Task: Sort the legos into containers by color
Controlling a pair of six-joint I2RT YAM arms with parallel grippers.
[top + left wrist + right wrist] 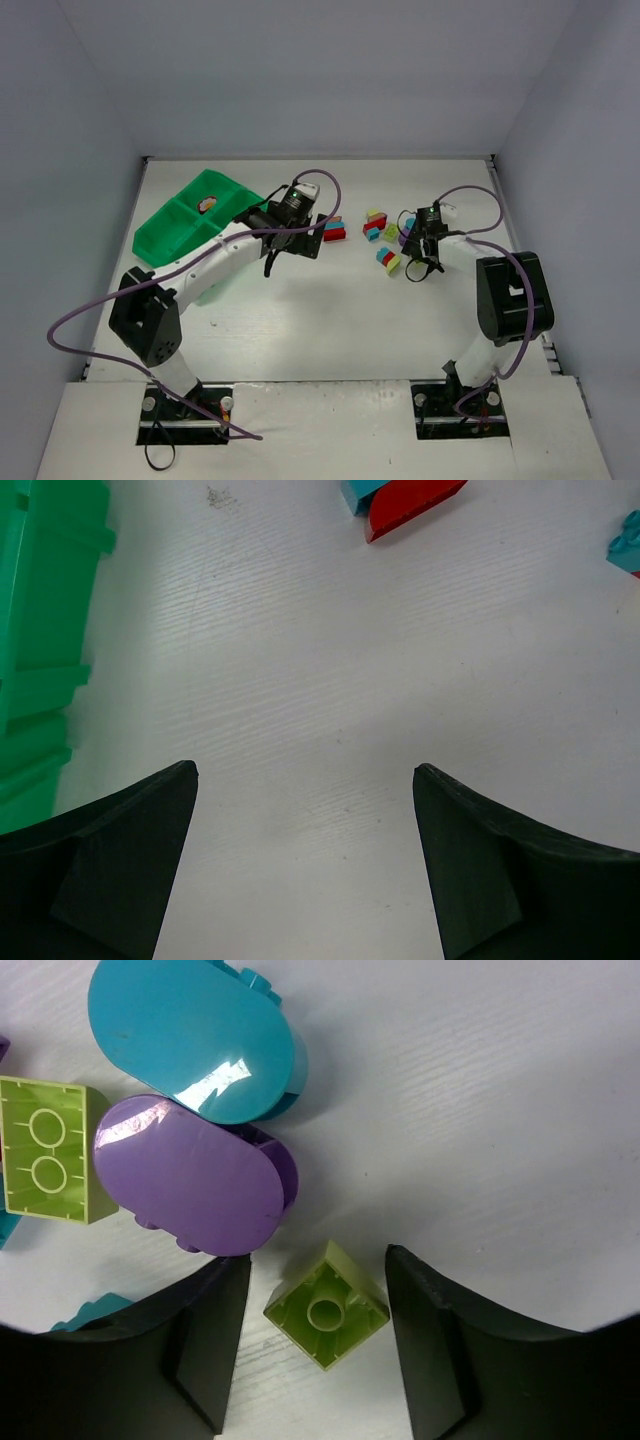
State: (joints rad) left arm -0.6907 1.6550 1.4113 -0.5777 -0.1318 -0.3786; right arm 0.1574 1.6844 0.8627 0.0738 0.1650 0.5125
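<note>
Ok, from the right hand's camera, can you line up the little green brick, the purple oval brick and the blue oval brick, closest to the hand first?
1. Little green brick, between the right hand's fingers.
2. Purple oval brick, just beyond, on the left.
3. Blue oval brick, farthest, past the purple one.

Left wrist view: the green tray [40, 630] is cut off by the left edge. A red brick [410, 505] and a cyan brick [358, 492] are cut off by the top edge.

Right wrist view: a second cyan brick [95, 1310] is mostly hidden behind one finger [150, 1370] of the right gripper [318, 1270].

Top view: the left arm [225, 255] covers the tray's near right corner. The item in the far compartment [208, 204] is too small to identify.
</note>
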